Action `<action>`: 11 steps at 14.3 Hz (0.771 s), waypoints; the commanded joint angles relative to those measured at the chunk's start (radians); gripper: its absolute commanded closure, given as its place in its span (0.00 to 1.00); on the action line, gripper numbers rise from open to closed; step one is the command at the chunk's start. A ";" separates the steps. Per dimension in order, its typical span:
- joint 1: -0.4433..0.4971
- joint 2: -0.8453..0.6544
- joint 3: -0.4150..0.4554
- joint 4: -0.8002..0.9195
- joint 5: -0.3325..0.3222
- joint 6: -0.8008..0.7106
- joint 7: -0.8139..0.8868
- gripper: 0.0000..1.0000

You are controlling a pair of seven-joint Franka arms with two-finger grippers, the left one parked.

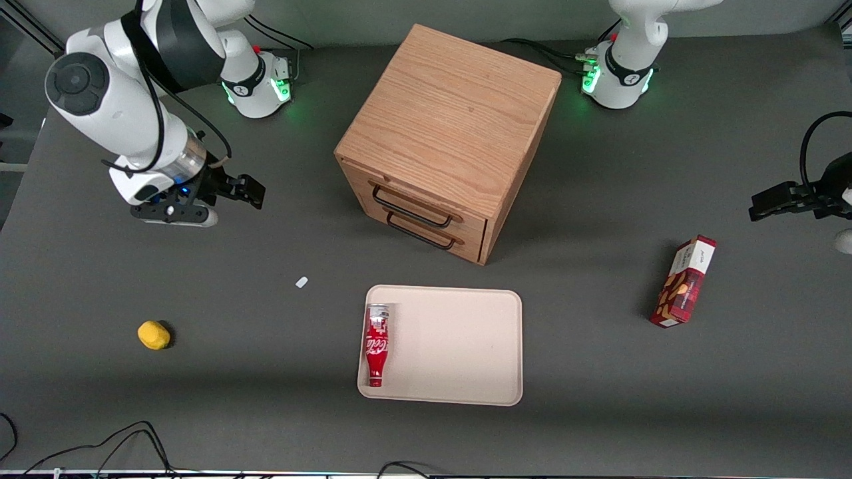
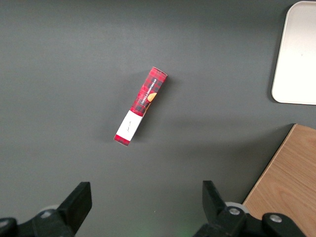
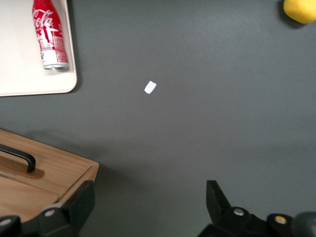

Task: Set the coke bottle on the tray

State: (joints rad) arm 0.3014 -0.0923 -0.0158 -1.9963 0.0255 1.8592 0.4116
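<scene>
1. Coke bottle is lying on its side on the tray, along the edge toward the working arm, cap pointing at the front camera.
2. Claw is hanging spread and empty over bare table, well apart from the tray.
3. Wooden drawer cabinet is sitting just beside the tray.

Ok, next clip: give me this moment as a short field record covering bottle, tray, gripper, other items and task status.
coke bottle: lying on its side on the tray, along the edge toward the working arm's end, cap toward the front camera
tray: flat on the table, in front of the drawer cabinet
gripper: open, empty, raised above bare table, well away from the tray
other items: yellow object, small white scrap, red snack box
task status: bottle rests on tray, released
</scene>
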 commanded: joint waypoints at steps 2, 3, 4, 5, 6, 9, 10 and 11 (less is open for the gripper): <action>-0.080 -0.029 0.013 0.063 -0.004 -0.127 -0.098 0.00; -0.094 -0.029 0.011 0.091 -0.004 -0.156 -0.117 0.00; -0.117 -0.029 0.011 0.120 -0.004 -0.182 -0.138 0.00; -0.135 -0.027 0.013 0.148 -0.004 -0.207 -0.169 0.00; -0.145 -0.024 0.013 0.177 -0.004 -0.227 -0.193 0.00; -0.156 -0.020 0.000 0.231 -0.004 -0.294 -0.235 0.00; -0.174 -0.020 0.002 0.243 -0.001 -0.317 -0.237 0.00; -0.182 -0.020 0.003 0.249 0.001 -0.330 -0.235 0.00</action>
State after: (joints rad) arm 0.1475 -0.1234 -0.0192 -1.7868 0.0248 1.5765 0.2081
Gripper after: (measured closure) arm 0.000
